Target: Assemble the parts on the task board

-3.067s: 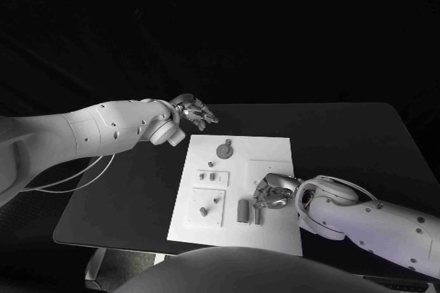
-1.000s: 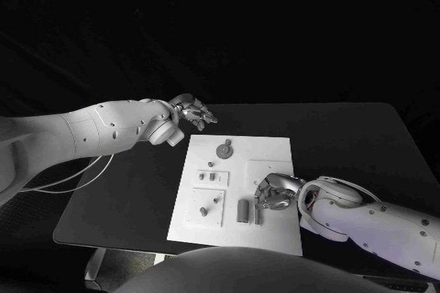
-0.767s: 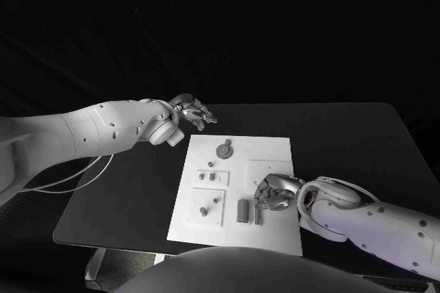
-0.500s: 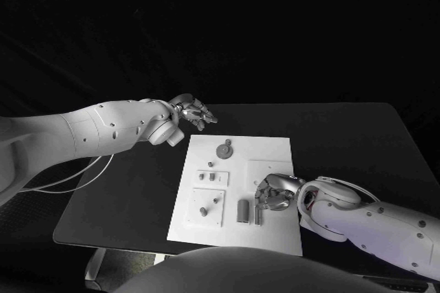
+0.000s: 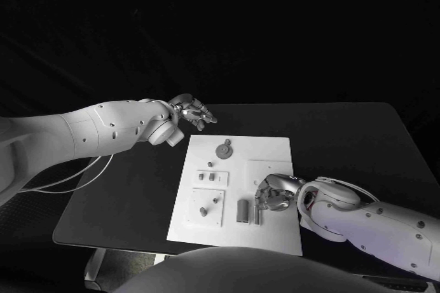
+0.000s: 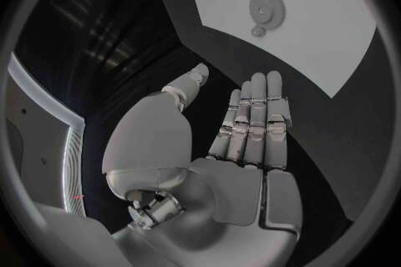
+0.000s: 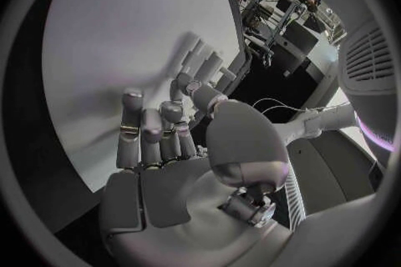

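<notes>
Curling its fingers in over the white task board (image 5: 275, 154), the right hand (image 5: 273, 194) sat low near the front of the black desk (image 5: 348, 140). I could not tell if it held anything. Just beside it lay two grey parts (image 5: 247, 211), side by side on the board. Farther back, a round grey gear (image 5: 224, 152) sat on the board. Past the board's far corner, the left hand (image 5: 191, 111) hung over the desk, fingers straight and holding nothing.
</notes>
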Motion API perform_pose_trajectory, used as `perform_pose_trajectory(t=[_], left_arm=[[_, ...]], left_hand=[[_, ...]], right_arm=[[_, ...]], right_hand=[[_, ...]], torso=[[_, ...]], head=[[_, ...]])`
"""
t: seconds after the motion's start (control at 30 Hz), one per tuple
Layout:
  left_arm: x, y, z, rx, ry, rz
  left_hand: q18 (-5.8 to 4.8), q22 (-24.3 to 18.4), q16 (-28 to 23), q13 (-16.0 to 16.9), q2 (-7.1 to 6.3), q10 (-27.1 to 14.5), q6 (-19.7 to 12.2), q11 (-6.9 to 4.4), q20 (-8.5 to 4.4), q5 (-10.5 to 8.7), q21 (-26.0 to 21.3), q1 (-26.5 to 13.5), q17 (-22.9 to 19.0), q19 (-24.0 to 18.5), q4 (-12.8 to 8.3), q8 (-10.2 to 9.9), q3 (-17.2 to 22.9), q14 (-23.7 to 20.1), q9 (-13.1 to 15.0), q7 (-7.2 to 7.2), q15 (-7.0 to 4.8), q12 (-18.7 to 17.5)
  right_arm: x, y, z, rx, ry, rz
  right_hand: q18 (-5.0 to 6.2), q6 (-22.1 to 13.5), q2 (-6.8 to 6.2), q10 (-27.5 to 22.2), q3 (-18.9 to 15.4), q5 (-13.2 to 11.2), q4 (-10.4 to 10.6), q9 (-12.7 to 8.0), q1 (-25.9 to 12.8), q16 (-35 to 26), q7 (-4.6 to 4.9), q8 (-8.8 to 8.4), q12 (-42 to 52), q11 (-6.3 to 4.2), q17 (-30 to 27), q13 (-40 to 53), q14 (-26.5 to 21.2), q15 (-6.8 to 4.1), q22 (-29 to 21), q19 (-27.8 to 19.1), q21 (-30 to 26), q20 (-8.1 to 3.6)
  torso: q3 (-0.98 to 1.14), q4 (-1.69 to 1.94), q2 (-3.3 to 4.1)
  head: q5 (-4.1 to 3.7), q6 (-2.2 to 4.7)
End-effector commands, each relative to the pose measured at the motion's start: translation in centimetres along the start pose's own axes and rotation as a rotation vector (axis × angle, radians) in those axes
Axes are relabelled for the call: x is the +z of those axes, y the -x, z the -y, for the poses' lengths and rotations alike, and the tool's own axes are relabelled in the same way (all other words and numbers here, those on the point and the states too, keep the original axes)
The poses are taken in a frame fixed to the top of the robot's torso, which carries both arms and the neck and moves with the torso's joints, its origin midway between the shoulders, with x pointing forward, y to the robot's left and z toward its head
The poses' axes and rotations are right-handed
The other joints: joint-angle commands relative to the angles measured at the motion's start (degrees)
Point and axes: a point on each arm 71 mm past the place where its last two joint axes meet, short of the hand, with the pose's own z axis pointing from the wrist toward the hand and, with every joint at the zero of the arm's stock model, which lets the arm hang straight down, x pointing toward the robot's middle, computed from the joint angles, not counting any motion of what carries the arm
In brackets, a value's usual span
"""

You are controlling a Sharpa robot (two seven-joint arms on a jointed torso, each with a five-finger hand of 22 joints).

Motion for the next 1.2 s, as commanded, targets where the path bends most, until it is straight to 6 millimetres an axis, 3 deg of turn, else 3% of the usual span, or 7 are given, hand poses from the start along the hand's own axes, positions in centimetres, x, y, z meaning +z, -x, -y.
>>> perform_pose_trajectory(t=[0.03, 0.3, 0.57, 0.67, 0.83, 1.03, 1.2], left_arm=[[0.0, -0.1, 0.2, 0.002, -0.009, -0.012], [0.0, 0.0, 0.2, 0.002, -0.019, -0.003], [0.0, 0.5, 0.4, -0.020, -0.068, 0.035], [0.0, 0.5, 0.6, -0.043, -0.094, 0.043], [0.0, 0.5, 0.9, -0.094, -0.127, 0.044], [0.4, 0.5, 1.1, -0.175, -0.143, 0.042], [1.1, 1.3, 0.8, -0.271, -0.146, 0.058]], left_hand=[[0.86, 0.10, -0.30, -0.08, 0.51, -0.17, -0.44, 0.16, -0.03, -0.03, -0.23, -0.04, 0.09, 0.27, 0.15, 0.30, -0.33, 0.31, -0.05, 0.62, 0.24, 0.02], [0.85, 0.11, -0.32, -0.07, 0.50, -0.16, -0.43, 0.16, -0.02, -0.04, -0.24, -0.07, 0.10, 0.27, 0.18, 0.31, -0.36, 0.31, -0.05, 0.62, 0.25, 0.03], [0.82, 0.11, -0.53, 0.05, 0.90, 0.30, 0.02, -0.03, 0.02, -0.03, -0.45, -0.05, 0.12, 0.12, 0.18, 0.62, -0.41, 0.17, 0.04, 0.44, 0.28, 0.28], [0.71, -0.07, -1.22, 0.17, 1.42, 0.80, 0.54, -0.23, 0.21, -0.03, -1.01, -0.01, -0.07, -0.44, -0.08, 0.95, -0.60, -0.37, 0.11, 0.19, 0.52, 0.46], [0.53, -1.13, -3.73, 0.38, 2.55, 1.84, 1.56, -0.66, 1.00, -0.03, -2.81, -0.13, -1.06, -1.99, -0.75, 1.50, -0.83, -1.65, 0.18, -0.27, 1.39, 0.75], [0.27, -2.98, -7.77, 0.16, 3.73, 2.08, 2.18, -0.80, 2.34, -0.01, -5.53, -0.48, -2.69, -4.61, -1.45, 1.82, -0.75, -4.16, 0.17, -1.09, 2.77, 0.47], [-0.16, -5.58, -12.55, -1.36, 4.20, -0.12, 1.57, -0.63, 3.86, -0.03, -8.20, -1.04, -4.56, -7.97, -2.38, 1.45, -0.61, -7.42, -0.14, -1.53, 4.19, -0.34]], right_arm=[[-0.1, -0.1, 0.0, 0.004, 0.011, 0.014], [-1.5, 0.8, 0.7, 0.168, 0.006, 0.120], [-2.5, 5.8, 1.0, 0.383, 0.060, 0.317], [-2.6, 7.9, 1.3, 0.419, 0.089, 0.381], [-2.5, 10.9, 2.9, 0.452, 0.105, 0.452], [-1.8, 13.4, 6.4, 0.518, 0.084, 0.517], [-1.1, 14.6, 9.0, 0.576, 0.080, 0.521]], right_hand=[[0.87, 0.42, -0.16, 0.05, 0.36, 0.06, 0.10, 0.12, 0.36, 0.22, -0.08, 0.22, -0.26, -0.30, 0.06, 0.06, -0.11, -0.45, 0.86, 0.00, 0.32, -0.41], [0.87, -0.18, -0.60, 0.10, 0.42, 0.04, 0.19, 0.23, -0.36, 0.04, 0.23, -0.14, -0.48, -0.06, -0.06, -0.07, -0.06, -0.56, 0.76, 0.18, 0.28, -0.41], [0.87, -2.40, -1.45, -0.40, 0.02, 0.03, 0.29, 0.68, -1.56, -1.60, 0.92, -1.18, -2.43, 0.61, -0.91, -1.21, -0.35, -0.60, 0.37, -0.15, -0.52, -0.19], [0.87, -3.52, -1.80, -1.15, 0.36, 0.02, 0.22, 0.82, -1.95, -4.23, 1.27, -1.91, -6.00, 1.02, -2.07, -3.67, -1.48, -0.28, -0.20, -1.82, -2.17, 0.78], [0.87, -4.91, -2.04, -1.84, 0.53, 0.02, 0.29, 0.93, -2.88, -8.80, 1.86, -2.90, -12.30, 1.66, -4.16, -8.32, -2.95, 0.29, -1.43, -4.21, -5.09, 2.29], [0.77, -6.25, -1.76, -2.91, 1.10, 0.00, 0.30, 0.33, -3.34, -19.47, 3.15, -4.26, -22.21, 3.03, -9.13, -16.23, -5.06, 1.98, -4.65, -8.63, -11.60, 5.26], [0.10, -7.73, -1.01, -3.37, 2.25, -0.01, 0.34, -0.71, -3.88, -33.88, 4.30, -5.10, -34.53, 5.36, -14.34, -26.11, -7.29, 5.68, -9.04, -13.97, -19.61, 8.04]], torso=[[-0.01, 0.00, -0.01], [-0.06, -0.01, -0.10], [-0.10, -0.08, -0.08], [-0.17, -0.11, -0.14], [-0.30, -0.25, -0.36], [-0.74, -0.50, -0.95], [-1.15, -0.78, -1.99]], head=[[-0.05, 0.01], [-0.04, 0.01], [-0.93, 0.01], [-1.24, 0.01], [-2.47, 0.01], [-3.82, 0.01], [-4.42, 2.77]])
